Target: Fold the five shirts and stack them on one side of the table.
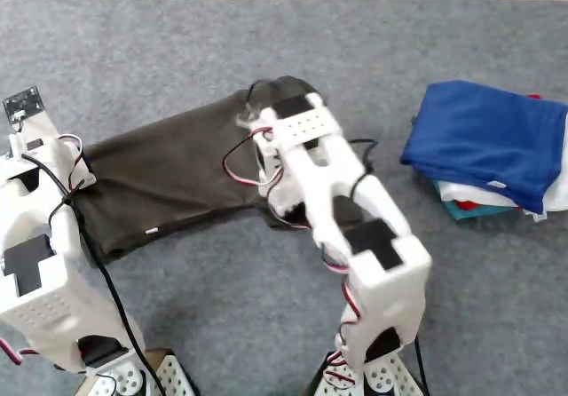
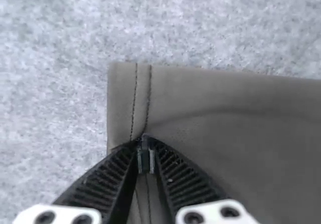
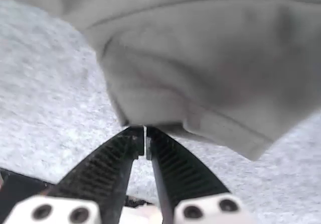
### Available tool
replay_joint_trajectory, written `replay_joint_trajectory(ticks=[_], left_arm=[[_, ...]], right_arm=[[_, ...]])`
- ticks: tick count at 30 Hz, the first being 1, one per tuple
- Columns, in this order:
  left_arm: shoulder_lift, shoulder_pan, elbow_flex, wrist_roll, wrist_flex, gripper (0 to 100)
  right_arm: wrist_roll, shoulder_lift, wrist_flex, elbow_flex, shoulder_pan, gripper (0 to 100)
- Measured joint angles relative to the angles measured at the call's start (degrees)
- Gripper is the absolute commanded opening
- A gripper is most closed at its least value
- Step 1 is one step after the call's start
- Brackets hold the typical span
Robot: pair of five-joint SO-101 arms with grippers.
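A dark olive shirt (image 1: pixel 173 178) lies stretched across the middle-left of the grey table (image 1: pixel 266 50), folded into a long band. My left gripper (image 2: pixel 145 156) is shut on its hemmed corner (image 2: pixel 130 98) at the shirt's left end, under the left arm (image 1: pixel 40 227). My right gripper (image 3: pixel 144 138) is shut on a bunched fold of the same shirt (image 3: pixel 200 68), lifted off the table at the shirt's right end below the right arm (image 1: pixel 319 174). At the right side sits a stack of folded shirts (image 1: pixel 488 147), blue on top, with white, teal and a bit of red beneath.
Grey carpet-like cloth (image 2: pixel 75 28) covers the whole table. Open surface stretches along the far edge and in front of the stack. The arm bases (image 1: pixel 364 369) stand at the near edge, with wires looping over the shirt.
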Motion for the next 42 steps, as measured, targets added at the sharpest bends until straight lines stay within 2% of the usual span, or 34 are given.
replay_joint_trajectory(ticks=[8, 13, 18, 23, 27, 32, 35, 42], left_arm=[[0.0, 0.0, 0.0, 0.0, 0.0, 3], [0.0, 0.0, 0.0, 0.0, 0.0, 3], [0.0, 0.0, 0.0, 0.0, 0.0, 3], [0.0, 0.0, 0.0, 0.0, 0.0, 3], [0.0, 0.0, 0.0, 0.0, 0.0, 3], [0.0, 0.0, 0.0, 0.0, 0.0, 3], [0.0, 0.0, 0.0, 0.0, 0.0, 3], [0.0, 0.0, 0.0, 0.0, 0.0, 3]], right_arm=[[-0.4, -4.9, -1.4, -6.2, -0.1, 1.5], [-0.4, 2.1, -6.6, -5.8, -0.1, 1.5], [-1.0, 9.1, -5.4, -3.7, -1.0, 1.5], [-2.6, 9.6, -6.1, -3.2, -2.2, 1.5], [-2.8, 9.7, -4.1, -10.5, 2.6, 1.5], [-2.9, 10.7, 0.7, -29.2, 9.4, 1.5], [-3.3, 13.9, -3.3, -38.7, 10.5, 1.5], [-3.3, 30.1, -22.2, -47.7, 10.5, 1.8]])
